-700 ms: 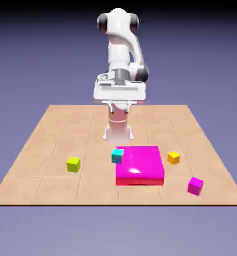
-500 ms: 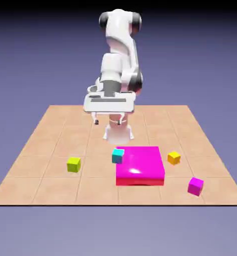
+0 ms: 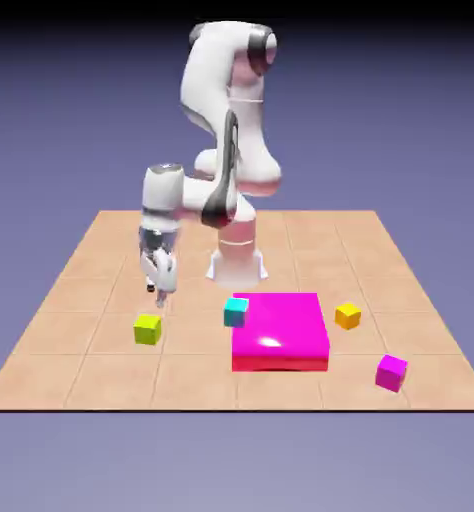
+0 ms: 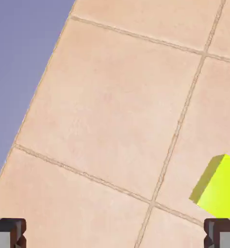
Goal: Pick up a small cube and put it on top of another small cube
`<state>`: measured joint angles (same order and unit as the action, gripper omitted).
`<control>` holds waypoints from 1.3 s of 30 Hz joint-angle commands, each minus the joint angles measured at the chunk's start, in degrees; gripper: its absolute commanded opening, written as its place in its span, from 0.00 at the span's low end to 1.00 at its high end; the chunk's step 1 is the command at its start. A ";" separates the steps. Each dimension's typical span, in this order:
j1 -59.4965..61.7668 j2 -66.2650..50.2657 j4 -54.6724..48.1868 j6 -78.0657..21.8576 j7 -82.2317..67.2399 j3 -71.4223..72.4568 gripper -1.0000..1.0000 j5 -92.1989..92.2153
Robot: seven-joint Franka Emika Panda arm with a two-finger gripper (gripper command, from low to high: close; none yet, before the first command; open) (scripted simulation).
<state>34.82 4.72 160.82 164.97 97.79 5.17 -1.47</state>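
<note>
- Lime cube (image 3: 147,330): it sits on the tiled surface (image 3: 91,375), toward the exterior view's left, well apart from the other cubes.
- In the hand view it shows at the lower right, cut off by the picture's right edge, with a darker side face turned toward the middle.
- Tool (image 3: 156,296): its fingertips are wide apart, with nothing gripped between them. It hangs above the surface, near the lime cube and a little behind it in the exterior view.
- Arm (image 3: 163,195): it bends over to the exterior view's left, its hand pointing down.
- Slab (image 3: 279,325): wide, flat and magenta, it lies near the middle of the surface.
- Cyan cube (image 3: 236,313): at the slab's left edge in the exterior view; whether they touch, I cannot tell.
- Orange cube (image 3: 348,316): on the surface, just beyond the slab's right side.
- Purple cube (image 3: 391,373): nearer the camera, farther right than the orange cube.
</note>
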 commanded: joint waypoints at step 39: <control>-10.65 20.36 0.93 -27.33 14.66 15.71 0.00 14.14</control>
<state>24.17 25.08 161.75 137.70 112.40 20.88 12.72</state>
